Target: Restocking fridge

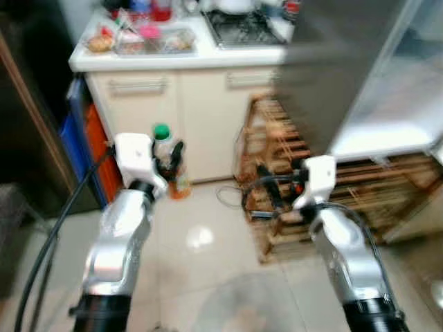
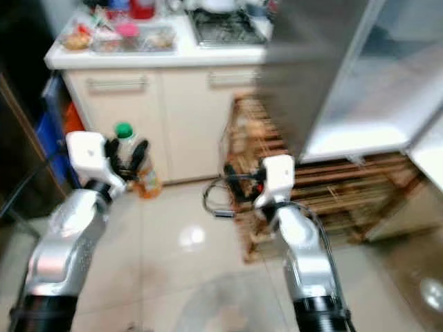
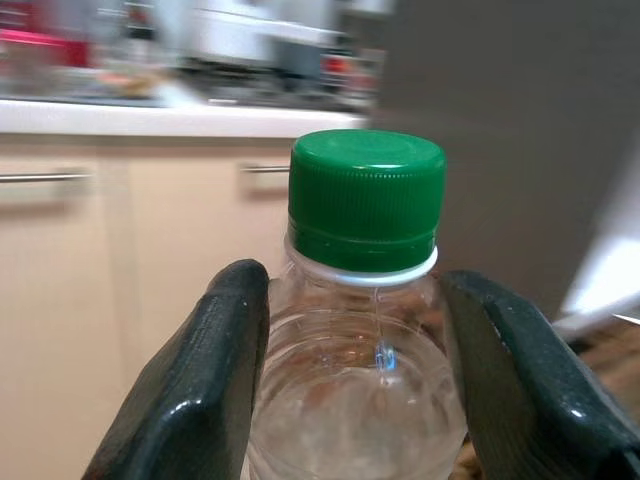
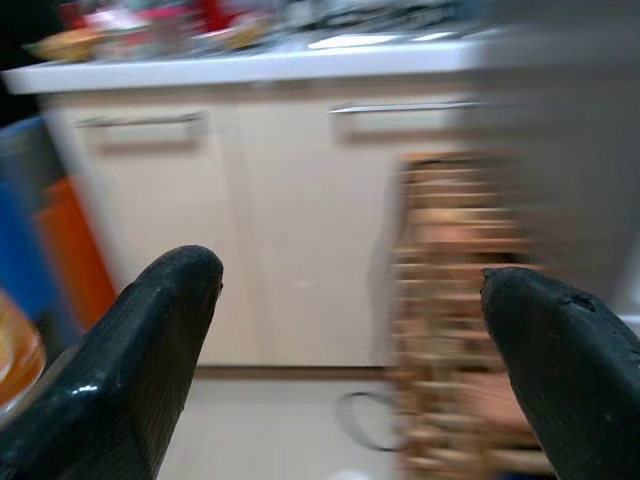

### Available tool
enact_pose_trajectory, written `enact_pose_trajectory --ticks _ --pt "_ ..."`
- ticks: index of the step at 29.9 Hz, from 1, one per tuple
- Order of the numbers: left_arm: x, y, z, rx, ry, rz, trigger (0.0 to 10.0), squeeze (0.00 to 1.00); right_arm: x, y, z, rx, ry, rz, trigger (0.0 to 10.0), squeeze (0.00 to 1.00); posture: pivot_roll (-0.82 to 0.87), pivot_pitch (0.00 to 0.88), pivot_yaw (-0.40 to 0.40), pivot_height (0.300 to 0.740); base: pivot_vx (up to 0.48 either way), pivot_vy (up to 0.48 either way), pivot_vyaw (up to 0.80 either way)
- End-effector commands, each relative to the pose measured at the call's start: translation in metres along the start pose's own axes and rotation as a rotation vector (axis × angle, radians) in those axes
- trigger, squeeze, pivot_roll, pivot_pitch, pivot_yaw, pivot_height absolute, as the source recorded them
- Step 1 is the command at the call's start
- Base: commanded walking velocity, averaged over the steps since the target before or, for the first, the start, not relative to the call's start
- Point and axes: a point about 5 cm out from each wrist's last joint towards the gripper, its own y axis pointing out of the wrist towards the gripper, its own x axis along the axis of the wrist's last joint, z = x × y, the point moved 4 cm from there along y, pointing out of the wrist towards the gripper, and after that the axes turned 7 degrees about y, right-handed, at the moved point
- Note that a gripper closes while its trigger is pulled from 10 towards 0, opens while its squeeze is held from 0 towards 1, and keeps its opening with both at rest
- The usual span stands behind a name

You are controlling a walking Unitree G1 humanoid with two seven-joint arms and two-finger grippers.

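At nine o'clock, the left gripper (image 3: 350,390) pinched a clear bottle (image 3: 358,400) below its green cap (image 3: 366,200), upright before the cabinet (image 1: 173,117). At three o'clock the right gripper (image 4: 350,370) was spread, empty, near the wooden rack (image 1: 325,187).

Your two arms are silver, rounded shells with a glossy sheen, each ending below in a ribbed black collar. A blocky white wrist housing caps each forearm: see the left arm (image 1: 118,235) and right arm (image 1: 346,252). A black cable (image 1: 52,242) trails along your left arm's outer side; thinner black cables loop over the right wrist. The left gripper (image 3: 350,400) and right gripper (image 4: 350,350) each carry two long, thick black fingers (image 3: 190,390) with rounded tips, a glossy surface and fine scuffs.
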Motion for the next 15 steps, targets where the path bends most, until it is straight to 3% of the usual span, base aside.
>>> enact_pose_trajectory --ticks 1,8,15 --pt "0.007 0.004 0.008 0.023 0.030 -0.035 10.0 0.00 0.003 0.002 0.003 -0.008 -0.012 -0.019 10.0 0.00 -0.09 0.000 -0.004 0.740 0.240 -0.412 -0.76" --pt "-0.010 0.016 0.008 0.033 0.069 0.024 10.0 0.00 -0.006 -0.007 -0.004 -0.056 -0.024 -0.010 10.0 0.00 -0.12 0.000 0.005 0.740 0.253 -0.399 -0.76" --pt "-0.020 0.018 0.009 0.021 0.032 0.050 10.0 0.00 -0.010 -0.011 -0.008 -0.076 -0.033 -0.003 10.0 0.00 -0.13 0.000 0.007 0.740 0.000 0.062 -0.76"
